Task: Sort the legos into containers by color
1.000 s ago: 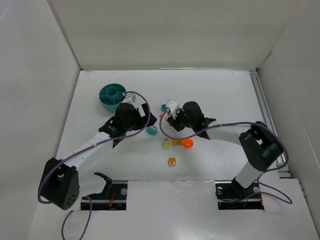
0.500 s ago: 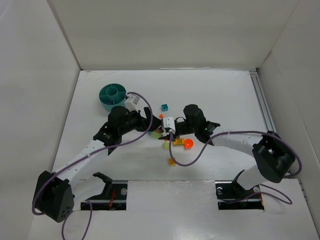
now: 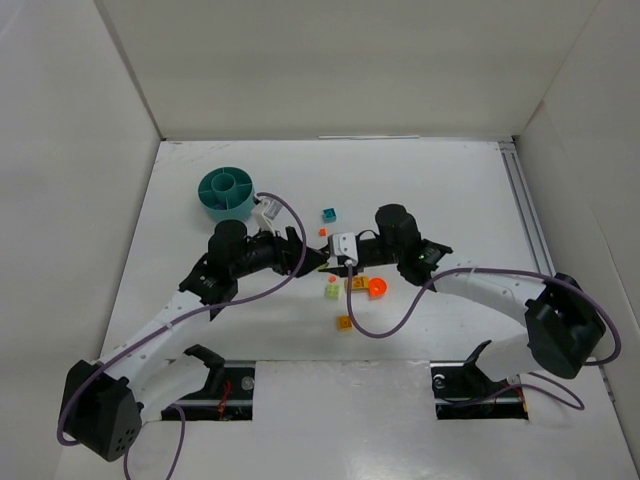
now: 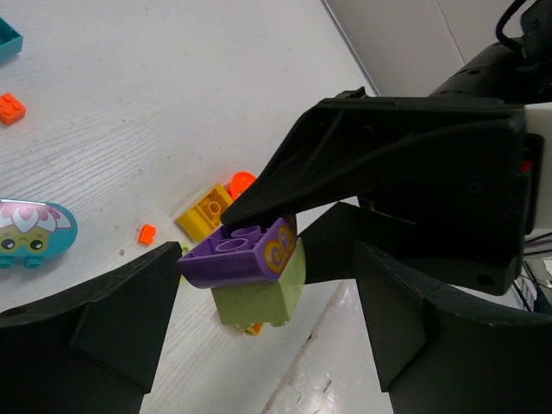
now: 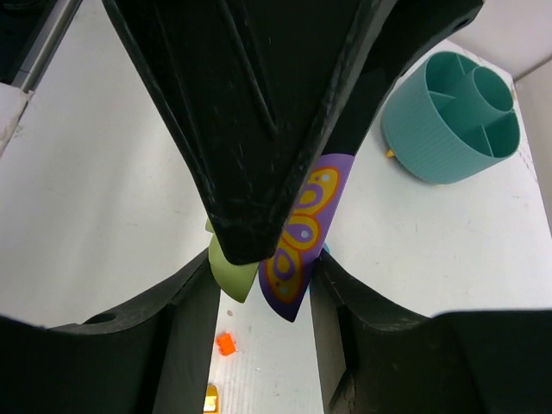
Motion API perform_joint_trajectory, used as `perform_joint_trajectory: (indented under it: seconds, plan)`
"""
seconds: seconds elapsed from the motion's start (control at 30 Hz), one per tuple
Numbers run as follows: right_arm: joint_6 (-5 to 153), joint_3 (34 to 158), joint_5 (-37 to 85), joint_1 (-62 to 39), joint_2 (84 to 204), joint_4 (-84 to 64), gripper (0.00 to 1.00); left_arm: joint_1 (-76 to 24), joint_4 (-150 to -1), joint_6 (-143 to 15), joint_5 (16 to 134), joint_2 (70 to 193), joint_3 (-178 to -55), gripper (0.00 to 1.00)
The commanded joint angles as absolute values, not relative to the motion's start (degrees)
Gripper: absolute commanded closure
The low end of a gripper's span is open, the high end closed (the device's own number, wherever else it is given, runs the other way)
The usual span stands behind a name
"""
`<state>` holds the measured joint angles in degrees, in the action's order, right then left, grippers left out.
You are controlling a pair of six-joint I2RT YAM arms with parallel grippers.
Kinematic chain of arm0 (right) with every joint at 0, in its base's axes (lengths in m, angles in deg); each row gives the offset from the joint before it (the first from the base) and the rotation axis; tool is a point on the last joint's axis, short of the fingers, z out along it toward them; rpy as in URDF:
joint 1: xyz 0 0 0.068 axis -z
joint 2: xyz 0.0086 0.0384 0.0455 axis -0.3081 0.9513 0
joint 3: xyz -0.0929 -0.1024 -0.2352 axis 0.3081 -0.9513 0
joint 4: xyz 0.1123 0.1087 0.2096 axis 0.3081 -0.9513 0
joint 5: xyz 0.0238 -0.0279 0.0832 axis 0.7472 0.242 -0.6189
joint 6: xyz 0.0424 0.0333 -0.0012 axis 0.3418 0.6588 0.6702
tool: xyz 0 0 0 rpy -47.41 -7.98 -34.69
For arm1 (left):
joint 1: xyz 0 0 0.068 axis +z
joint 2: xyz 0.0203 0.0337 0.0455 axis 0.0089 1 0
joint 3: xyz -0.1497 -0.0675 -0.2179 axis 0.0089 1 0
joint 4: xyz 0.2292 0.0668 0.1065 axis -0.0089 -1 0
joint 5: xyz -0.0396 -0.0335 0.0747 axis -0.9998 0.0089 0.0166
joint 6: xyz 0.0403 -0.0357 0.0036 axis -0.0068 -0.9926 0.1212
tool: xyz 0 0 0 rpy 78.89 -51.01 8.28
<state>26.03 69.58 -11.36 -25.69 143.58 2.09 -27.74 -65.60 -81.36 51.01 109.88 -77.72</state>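
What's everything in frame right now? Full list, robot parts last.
table: 1, white, walled in white
divided bowl: 1, teal, far left of table
teal brick: 1, teal, beyond the end effectors
small orange brick: 1, orange, just nearer than the teal one
lime brick: 1, lime green, loose, mid-table
yellow brick: 1, yellow, beside the lime brick
round piece: 1, orange, right of the yellow brick
yellow-orange brick: 1, nearest the bases
printed tile: 1, teal and pink, on table
tiny bit: 1, orange, on table
two-brick stack: 1, purple on lime, held off the table
left arm: end effector open around the stack
right arm: end effector gripping the stack
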Motion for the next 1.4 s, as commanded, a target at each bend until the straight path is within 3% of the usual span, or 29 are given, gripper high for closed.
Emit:
perform_joint_trajectory:
  seconds: [0.0,0.17,0.2,0.3,0.37,0.57,0.6,0.73,0.77,0.9,1.07,1.37]
  plan:
    - [23.87,72.49,-11.99,-26.44,142.43,0.87,0.73,-27.7,-63.24,-81.24,47.88,107.74,-77.44,0.23]
    - [21.5,73.02,-11.99,-26.97,142.43,-1.06,0.74,-27.7,-62.63,-81.77,47.88,108.26,-77.44,0.33]
    - [21.49,73.02,-11.99,-27.49,141.91,-1.07,0.74,-27.7,-62.63,-81.77,47.88,108.26,-77.44,0.4]
    - [20.97,73.02,-10.67,-27.49,140.59,-1.07,0.74,-27.7,-62.01,-81.77,45.69,108.88,-77.44,0.48]
    - [20.97,73.02,-8.84,-27.49,139.89,-1.07,0.74,-27.7,-61.31,-82.29,45.07,108.88,-77.44,0.6]
    - [19.38,73.02,-9.88,-27.49,139.36,-2.2,0.74,-27.7,-60.69,-83.35,46.21,108.36,-76.92,0.7]
    - [18.78,73.02,-9.88,-27.49,139.88,-2.21,0.74,-27.7,-60.17,-83.96,46.21,108.35,-76.92,0.77]
    - [18.77,73.55,-9.36,-27.49,140.59,-3.44,0.59,-27.7,-57.54,-85.37,46.21,107.74,-76.4,0.87]
    - [18.77,74.07,-9.35,-28.02,141.2,-3.44,0.51,-27.7,-56.83,-86.76,46.21,107.74,-76.39,0.89]
    - [22.27,75.21,-4.44,-28.02,141.2,-3.44,0.4,-27.7,-54.28,-90.37,49.45,106.42,-75.16,0.99]
    - [25.0,75.22,2.4,-28.02,140.06,-3.44,0.23,-27.7,-53.83,-95.81,58.67,103.79,-74.1,1.0]
    - [22.91,70.47,21.93,-32.58,130.76,-3.44,0.21,-27.7,-68.59,-103.56,70.73,106.67,-82.89,1.0]
